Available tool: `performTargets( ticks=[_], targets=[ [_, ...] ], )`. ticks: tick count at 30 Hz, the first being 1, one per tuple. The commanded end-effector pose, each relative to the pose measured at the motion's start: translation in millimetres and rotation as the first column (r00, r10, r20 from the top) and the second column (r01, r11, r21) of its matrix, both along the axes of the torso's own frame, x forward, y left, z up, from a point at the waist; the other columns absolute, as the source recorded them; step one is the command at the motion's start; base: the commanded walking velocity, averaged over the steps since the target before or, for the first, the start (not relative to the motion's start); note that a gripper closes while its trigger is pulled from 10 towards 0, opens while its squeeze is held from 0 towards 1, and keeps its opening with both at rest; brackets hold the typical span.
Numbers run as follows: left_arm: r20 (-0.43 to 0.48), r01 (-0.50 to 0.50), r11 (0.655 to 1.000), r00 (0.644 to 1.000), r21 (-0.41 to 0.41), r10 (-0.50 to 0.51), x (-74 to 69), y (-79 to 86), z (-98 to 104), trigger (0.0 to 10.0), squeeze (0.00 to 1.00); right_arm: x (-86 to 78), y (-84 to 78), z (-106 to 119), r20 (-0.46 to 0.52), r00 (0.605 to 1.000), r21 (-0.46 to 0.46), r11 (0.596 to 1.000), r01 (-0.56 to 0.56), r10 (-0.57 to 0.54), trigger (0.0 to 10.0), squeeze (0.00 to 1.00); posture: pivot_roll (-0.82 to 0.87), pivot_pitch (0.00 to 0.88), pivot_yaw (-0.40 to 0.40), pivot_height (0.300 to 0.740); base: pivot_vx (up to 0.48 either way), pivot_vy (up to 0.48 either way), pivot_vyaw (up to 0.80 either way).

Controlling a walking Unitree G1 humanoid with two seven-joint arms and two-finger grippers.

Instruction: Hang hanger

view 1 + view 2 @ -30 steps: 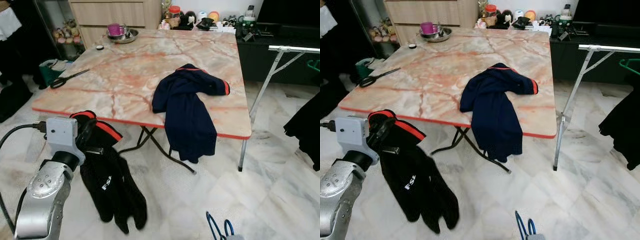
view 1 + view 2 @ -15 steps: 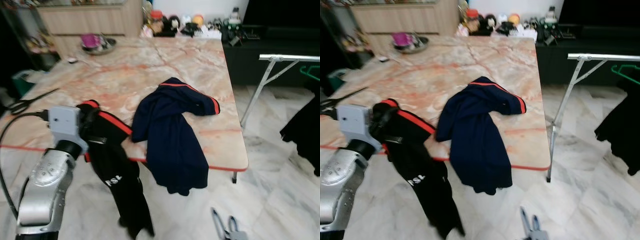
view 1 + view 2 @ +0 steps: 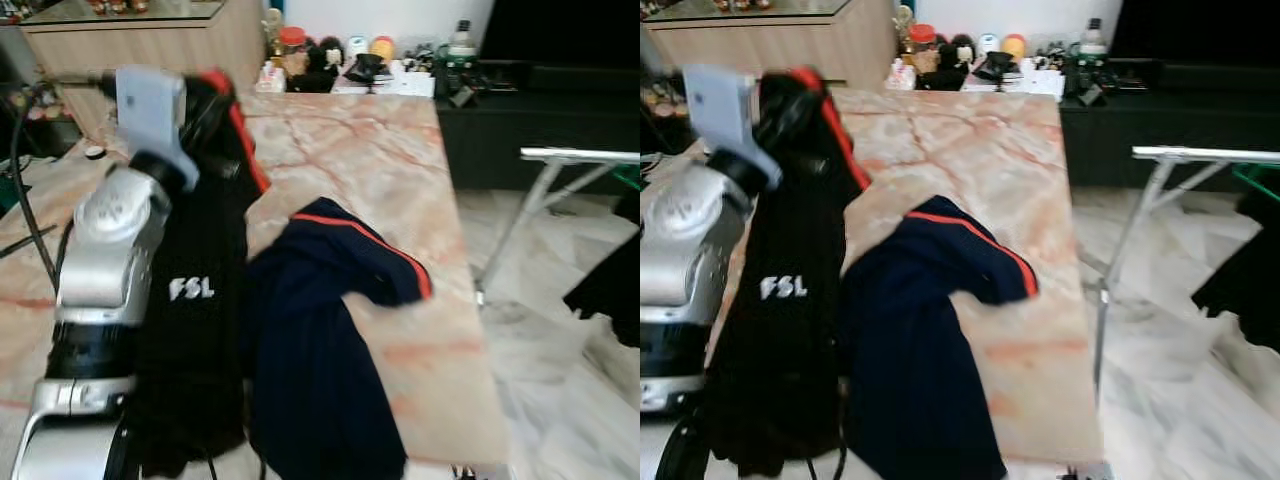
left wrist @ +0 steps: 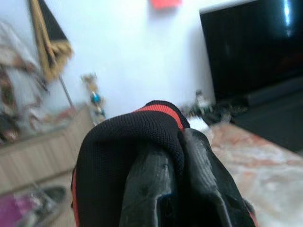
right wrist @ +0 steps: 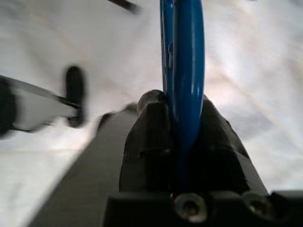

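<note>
Blue hanger (image 5: 182, 71) — a blue plastic loop clamped between the right gripper (image 5: 182, 142) fingers (image 5: 147, 142), running straight out past the fingertips over pale marble floor (image 5: 246, 56); blurred dark shapes beside the fingers cannot be identified.

Black jacket (image 3: 195, 300) — red trim at the collar, white "FSL" lettering; its upper edge is pinched between the closed fingers (image 4: 151, 189) of the left gripper (image 4: 177, 156), the rest hanging straight down below them alongside the raised silver left arm (image 3: 110, 260).

Navy jacket (image 3: 320, 350) — red piping, lying just beside the hanging black one, part on the table (image 3: 400, 170), part draped over the near edge.

Table — pink-veined marble-pattern top. Beyond the left fingers, at its far edge: jars, bottles and small figures (image 3: 330, 55), blurred.

Drying rack (image 3: 1200, 160) — white metal frame, just to the right of the table, dark garment (image 3: 610, 290) hanging near it.

Wooden cabinet (image 3: 150, 25) — behind the table.
</note>
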State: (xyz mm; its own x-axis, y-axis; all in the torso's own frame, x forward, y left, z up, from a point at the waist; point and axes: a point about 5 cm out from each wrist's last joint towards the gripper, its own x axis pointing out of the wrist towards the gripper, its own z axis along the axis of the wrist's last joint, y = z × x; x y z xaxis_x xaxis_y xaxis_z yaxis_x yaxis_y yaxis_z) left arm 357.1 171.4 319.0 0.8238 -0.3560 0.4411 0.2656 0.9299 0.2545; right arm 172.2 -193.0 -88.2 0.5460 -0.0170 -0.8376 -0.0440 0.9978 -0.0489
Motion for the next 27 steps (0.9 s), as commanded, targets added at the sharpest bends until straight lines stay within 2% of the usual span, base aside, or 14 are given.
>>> performTargets(
  ticks=[1, 3, 5, 6, 8, 9, 11, 12, 13, 14, 15, 16, 22, 27],
  targets=[
    [0.040, 0.051, 0.998, 0.998, 0.038, -0.053, 0.0, -16.9, 11.7, 10.0, 0.00, -10.4, -11.2, -3.0, -0.034, 0.999, -0.023, 1.000, 0.017, -0.018, 10.0, 0.00, 0.04, 0.159, 0.045, 0.740, 0.480, 0.000, 0.00],
    [0.008, 0.072, 0.997, 0.997, 0.034, -0.072, 4.6, -21.7, 9.1, 10.0, 0.00, -10.7, -11.4, -3.1, -0.035, 0.999, -0.025, 1.000, 0.016, -0.017, 10.0, 0.00, 0.03, 0.163, 0.046, 0.740, 0.480, 0.000, 0.00],
    [-0.064, 0.124, 0.990, 0.991, 0.069, -0.120, 2.9, -28.9, -10.9, 10.0, 0.00, -11.5, -11.4, -3.4, -0.037, 0.999, -0.025, 1.000, 0.016, -0.017, 10.0, 0.00, 0.03, 0.165, 0.045, 0.740, 0.000, 0.000, 0.00],
    [-0.095, 0.141, 0.986, 0.987, 0.090, -0.132, -1.5, -31.0, -27.5, 10.0, 0.00, -12.3, -11.6, -3.7, -0.040, 0.999, -0.025, 1.000, 0.015, -0.016, 10.0, 0.00, 0.03, 0.170, 0.044, 0.740, 0.000, 0.000, 0.00],
    [-0.123, 0.147, 0.987, 0.983, 0.060, -0.139, -5.4, -29.0, -36.7, 10.0, 0.00, -13.3, -11.9, -4.1, -0.043, 0.999, -0.026, 1.000, 0.015, -0.016, 10.0, 0.00, 0.04, 0.177, 0.043, 0.740, 0.000, 0.000, 0.00],
    [-0.162, 0.144, 0.989, 0.977, 0.023, -0.138, -10.8, -25.1, -48.0, 10.0, 0.00, -14.4, -12.3, -4.4, -0.046, 0.999, -0.028, 1.000, 0.012, -0.013, 10.0, 0.00, 0.04, 0.182, 0.043, 0.740, 0.000, 0.000, 0.00],
    [-0.186, 0.140, 0.990, 0.973, 0.014, -0.135, -13.9, -22.6, -55.3, 10.0, 0.00, -15.1, -12.5, -4.7, -0.048, 0.999, -0.028, 1.000, 0.011, -0.012, 10.0, 0.00, 0.04, 0.186, 0.043, 0.740, 0.000, 0.000, 0.00],
    [-0.216, 0.132, 0.991, 0.968, 0.019, -0.125, -16.4, -20.1, -63.4, 10.0, 0.09, -15.7, -12.6, -4.9, -0.050, 0.999, -0.028, 1.000, 0.009, -0.011, 10.0, 0.00, 0.04, 0.189, 0.043, 0.740, 0.000, 0.000, 0.00],
    [-0.242, 0.123, 0.992, 0.964, 0.025, -0.114, -18.5, -18.0, -70.6, 10.0, 0.28, -16.2, -12.7, -5.1, -0.051, 0.999, -0.028, 1.000, 0.008, -0.009, 10.0, 0.00, 0.05, 0.190, 0.043, 0.740, 0.000, 0.000, 0.00],
    [-0.274, 0.117, 0.993, 0.956, 0.024, -0.106, -21.3, -15.8, -78.9, 10.0, 1.00, -16.8, -12.7, -5.3, -0.053, 0.999, -0.028, 1.000, 0.005, -0.007, 10.0, 0.00, 0.05, 0.194, 0.044, 0.740, 0.000, 0.000, 0.00],
    [-0.307, 0.114, 0.993, 0.947, 0.028, -0.100, -25.5, -13.6, -88.4, 10.0, 1.00, -17.5, -12.7, -5.6, -0.055, 0.998, -0.029, 1.000, 0.003, -0.004, 10.0, 0.00, 0.05, 0.196, 0.044, 0.740, 0.000, 0.000, 0.00],
    [-0.307, 0.114, 0.993, 0.947, 0.028, -0.100, -25.5, -13.6, -88.4, 10.0, 1.00, -17.5, -12.7, -5.6, -0.055, 0.998, -0.029, 1.000, 0.003, -0.004, 10.0, 0.00, 0.05, 0.196, 0.044, 0.740, 0.000, 0.000, 0.00],
    [-0.380, 0.083, 0.994, 0.924, 0.078, -0.047, -50.4, -2.1, -112.0, 10.0, 1.00, -20.3, -12.8, -6.6, -0.061, 0.998, -0.031, 1.000, 0.001, -0.003, 10.0, 0.00, 0.04, 0.204, 0.050, 0.740, 0.000, 0.000, 0.00],
    [-0.429, 0.068, 0.997, 0.902, 0.039, -0.045, -80.5, 5.5, -127.1, 10.0, 1.00, -22.7, -14.0, -7.3, -0.067, 0.998, -0.035, 0.999, 0.001, -0.003, 10.0, 0.00, 0.04, 0.211, 0.047, 0.740, 0.000, 0.000, 0.00]
  ],
)
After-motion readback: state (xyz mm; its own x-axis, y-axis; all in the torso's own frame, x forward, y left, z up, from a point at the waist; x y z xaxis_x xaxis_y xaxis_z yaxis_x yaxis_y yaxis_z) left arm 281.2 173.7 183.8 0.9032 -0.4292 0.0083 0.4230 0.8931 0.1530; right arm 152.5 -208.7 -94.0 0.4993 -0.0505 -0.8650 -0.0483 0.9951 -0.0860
